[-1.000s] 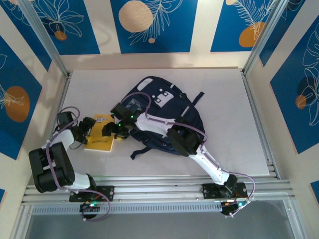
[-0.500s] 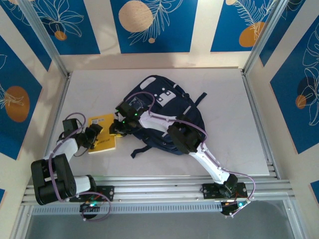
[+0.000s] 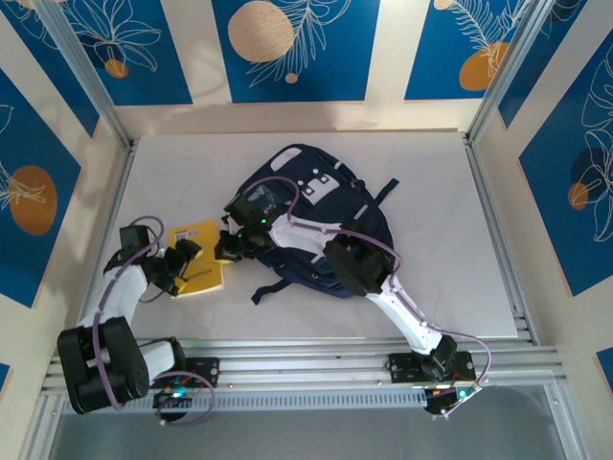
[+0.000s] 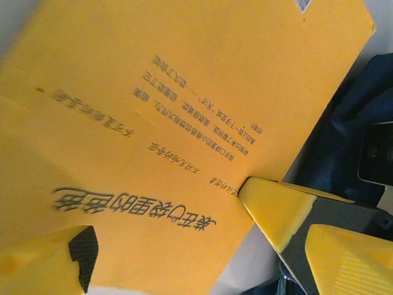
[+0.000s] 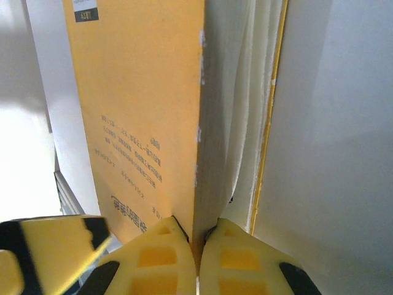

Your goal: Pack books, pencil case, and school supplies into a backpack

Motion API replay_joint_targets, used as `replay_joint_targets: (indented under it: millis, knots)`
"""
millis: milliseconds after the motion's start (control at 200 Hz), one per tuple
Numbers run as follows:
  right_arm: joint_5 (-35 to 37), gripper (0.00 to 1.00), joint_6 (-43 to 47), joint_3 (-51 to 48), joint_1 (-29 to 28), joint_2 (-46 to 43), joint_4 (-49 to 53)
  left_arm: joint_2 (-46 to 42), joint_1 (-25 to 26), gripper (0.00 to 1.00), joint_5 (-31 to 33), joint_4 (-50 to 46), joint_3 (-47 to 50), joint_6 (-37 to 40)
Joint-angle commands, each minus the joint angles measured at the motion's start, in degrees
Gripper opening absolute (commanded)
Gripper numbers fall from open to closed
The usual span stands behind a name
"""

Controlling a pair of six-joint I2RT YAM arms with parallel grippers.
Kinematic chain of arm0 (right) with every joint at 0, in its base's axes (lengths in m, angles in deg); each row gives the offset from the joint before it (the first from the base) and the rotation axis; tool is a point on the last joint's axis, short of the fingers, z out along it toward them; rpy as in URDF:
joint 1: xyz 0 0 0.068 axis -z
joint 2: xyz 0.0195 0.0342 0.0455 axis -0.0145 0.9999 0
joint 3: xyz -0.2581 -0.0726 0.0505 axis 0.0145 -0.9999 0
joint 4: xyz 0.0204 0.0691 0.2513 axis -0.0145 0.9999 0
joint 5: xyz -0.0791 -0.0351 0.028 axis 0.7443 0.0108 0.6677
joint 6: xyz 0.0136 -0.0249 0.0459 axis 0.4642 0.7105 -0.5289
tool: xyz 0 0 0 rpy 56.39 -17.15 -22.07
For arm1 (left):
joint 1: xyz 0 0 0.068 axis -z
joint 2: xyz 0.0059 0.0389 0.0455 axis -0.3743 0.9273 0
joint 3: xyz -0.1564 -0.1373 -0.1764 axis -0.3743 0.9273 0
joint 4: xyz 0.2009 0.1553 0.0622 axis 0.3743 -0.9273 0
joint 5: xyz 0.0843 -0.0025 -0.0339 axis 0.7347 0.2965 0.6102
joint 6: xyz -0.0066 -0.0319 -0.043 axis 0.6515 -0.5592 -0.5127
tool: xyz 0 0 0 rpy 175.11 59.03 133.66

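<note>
Currently thin yellow-orange paperback book (image 3: 198, 257) on white bench (image 3: 441, 211), just left of navy fabric backpack (image 3: 369, 216). Right end effector (image 5: 196, 236) clenched on cover edge, pages fanning loose. Left end effector (image 4: 178, 239) released over book. Likely light, floppy, slick; full-thickness spine-side grip safer.

navy backpack (image 3: 321, 216), light grey patches, dark straps, lies flat at the middle of the table (image 3: 450, 192); yellow-orange book (image 3: 196, 257), thin, black print on cover, lies just left of it; cover edge raised off the white pages
</note>
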State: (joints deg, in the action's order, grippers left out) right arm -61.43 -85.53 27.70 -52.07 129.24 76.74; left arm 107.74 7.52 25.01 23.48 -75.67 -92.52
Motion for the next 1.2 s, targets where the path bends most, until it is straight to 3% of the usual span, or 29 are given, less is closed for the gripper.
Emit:
replay_joint_targets:
  millis: [0, 125, 255, 545, 630, 770, 1055, 1125, 1195]
  knots:
    - [-2.5, 0.00, 1.6, -3.7, 1.1, -5.4, -1.5, -0.6, 0.4, 0.89, 6.6, -11.1, -3.0, 2.8]
    - [-3.5, 0.00, 3.7, -8.8, 2.4, -9.1, -2.5, -1.2, 0.4, 0.90, 10.8, -11.8, -3.4, 4.9]
    - [-6.5, 0.00, 6.0, -13.6, 4.1, -11.9, -2.7, -1.2, 0.4, 0.90, 10.7, -9.7, -1.4, 5.2]
    - [-12.7, 0.00, 7.5, -15.5, 4.5, -12.6, -3.4, 7.1, 3.7, 0.80, -1.7, 4.6, 6.4, 0.0]
    - [-14.0, 0.17, 7.2, -14.4, 4.1, -11.6, -3.4, 9.7, 5.4, 0.76, -5.3, 8.9, 7.9, -2.5]
    - [-15.9, 0.31, 5.8, -12.6, 3.4, -9.6, -4.0, 10.0, 6.7, 0.73, -4.8, 9.4, 8.0, -2.8]
    - [-13.4, 0.30, 6.3, -9.0, 2.1, -7.6, 0.0, 3.9, 6.6, 0.72, -2.9, 5.5, 7.6, -3.7]
    - [-7.7, 0.32, 7.5, -7.3, 1.8, -7.8, 5.4, 4.3, 6.7, 0.72, -2.1, 4.8, 7.1, -2.8]
    - [1.3, 0.43, 9.7, -6.5, 1.3, -9.2, 11.0, 5.3, 6.7, 0.74, -1.2, 4.0, 6.8, -1.9]
